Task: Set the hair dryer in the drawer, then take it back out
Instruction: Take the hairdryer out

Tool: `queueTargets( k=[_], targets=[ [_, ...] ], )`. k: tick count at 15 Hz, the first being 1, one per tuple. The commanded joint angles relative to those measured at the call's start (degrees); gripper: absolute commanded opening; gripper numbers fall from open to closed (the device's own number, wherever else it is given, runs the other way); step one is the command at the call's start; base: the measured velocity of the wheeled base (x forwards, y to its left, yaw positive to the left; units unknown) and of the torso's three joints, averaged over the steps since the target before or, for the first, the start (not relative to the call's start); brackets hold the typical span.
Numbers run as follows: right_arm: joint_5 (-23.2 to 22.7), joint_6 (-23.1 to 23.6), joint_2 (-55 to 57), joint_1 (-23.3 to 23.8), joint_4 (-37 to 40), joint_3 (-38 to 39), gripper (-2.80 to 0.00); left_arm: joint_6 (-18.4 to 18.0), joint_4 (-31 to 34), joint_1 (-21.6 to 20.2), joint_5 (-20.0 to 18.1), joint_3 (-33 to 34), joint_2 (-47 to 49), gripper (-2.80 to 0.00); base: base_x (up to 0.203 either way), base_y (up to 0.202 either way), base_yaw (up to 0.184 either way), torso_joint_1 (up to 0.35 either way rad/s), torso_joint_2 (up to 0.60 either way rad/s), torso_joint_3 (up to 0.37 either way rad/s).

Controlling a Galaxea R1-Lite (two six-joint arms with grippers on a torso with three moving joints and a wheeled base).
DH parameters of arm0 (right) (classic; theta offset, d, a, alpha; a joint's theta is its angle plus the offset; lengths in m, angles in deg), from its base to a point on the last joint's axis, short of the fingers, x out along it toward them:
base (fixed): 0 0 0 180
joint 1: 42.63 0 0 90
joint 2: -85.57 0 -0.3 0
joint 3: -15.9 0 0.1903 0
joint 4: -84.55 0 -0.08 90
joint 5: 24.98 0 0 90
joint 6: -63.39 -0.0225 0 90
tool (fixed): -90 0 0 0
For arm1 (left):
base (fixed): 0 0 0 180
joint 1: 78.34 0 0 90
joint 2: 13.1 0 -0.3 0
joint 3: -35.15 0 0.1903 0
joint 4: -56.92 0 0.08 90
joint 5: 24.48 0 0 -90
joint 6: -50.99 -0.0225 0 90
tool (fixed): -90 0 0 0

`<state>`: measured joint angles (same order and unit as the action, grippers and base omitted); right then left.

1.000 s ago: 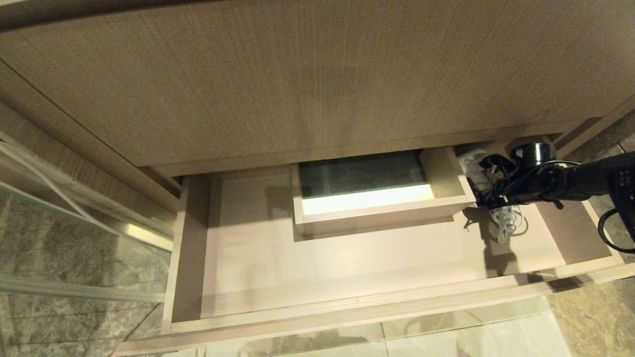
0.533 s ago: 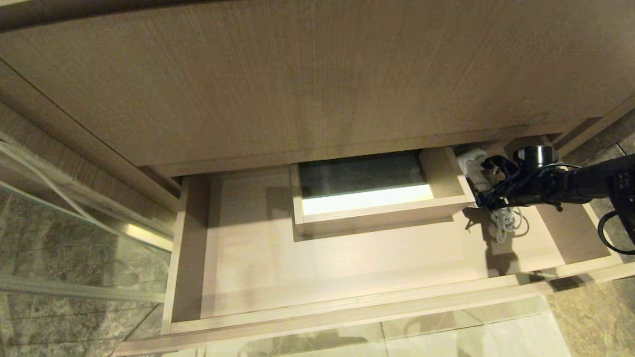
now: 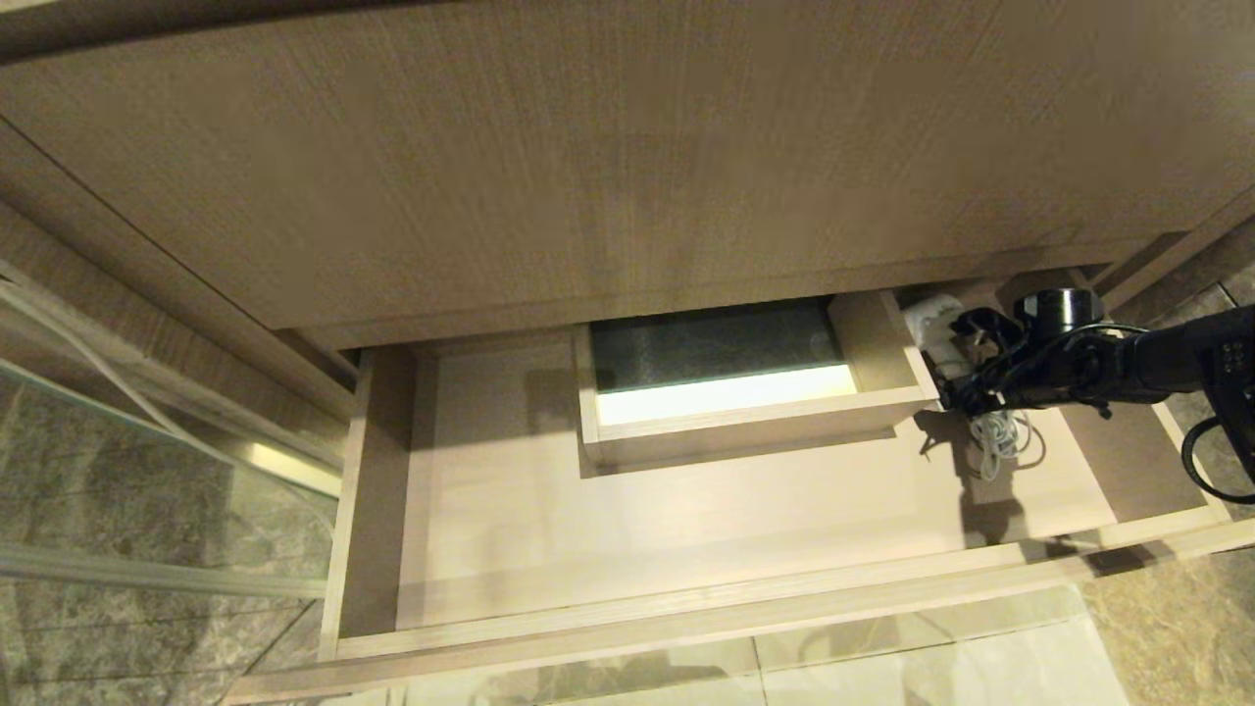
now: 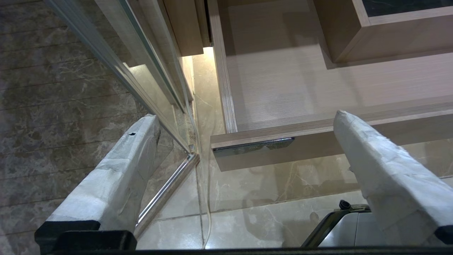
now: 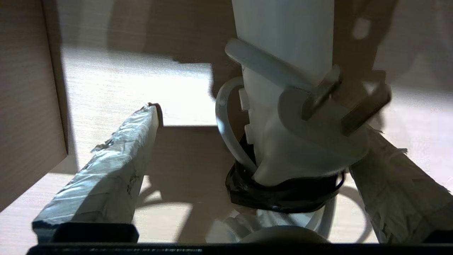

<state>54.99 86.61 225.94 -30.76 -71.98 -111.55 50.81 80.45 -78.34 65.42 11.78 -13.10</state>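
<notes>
Over on the left, the left gripper hangs above the marble floor by the drawer's near corner, its taped fingers spread wide with nothing between them; it looks parked.

The drawer stands pulled out, bare across its left and middle, with the boxed cutout set at its back.

At the right end, just past that cutout, lies the hair dryer, tucked into the back corner with its white cord spilling forward over the drawer floor. The right gripper reaches in over it, jaws wide and not closed on anything.

I'd judge the dryer light and rigid, a smooth plastic shell that could slip under a shallow pinch. The cord is limp and would swing or snag on the drawer wall. The barrel or handle, squarely between the fingers, looks the best hold, not the cord or plug.

From above, the dryer is mostly hidden behind the arm. The right wrist view shows far more: the white body, the plug's prongs and the black strap sitting between the fingers, though whether the far finger touches the plug I cannot tell.
</notes>
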Motion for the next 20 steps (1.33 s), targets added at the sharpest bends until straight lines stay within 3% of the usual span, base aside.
queueTargets(
  k=[1, 20],
  targets=[
    [-0.02, 1.29, -0.92, -0.01, -0.72, 0.06, 0.0, 0.01, 0.02, 0.0, 0.01, 0.0, 0.0, 0.0, 0.0, 0.0, 0.0, 0.0, 0.0, 0.0],
    [0.07, 2.09, -1.77, 0.38, -0.2, 0.46, 0.0, 0.01, -0.07, 0.0, 0.01, 0.0, 0.0, 0.0, 0.0, 0.0, 0.0, 0.0, 0.0, 0.0]
  ],
)
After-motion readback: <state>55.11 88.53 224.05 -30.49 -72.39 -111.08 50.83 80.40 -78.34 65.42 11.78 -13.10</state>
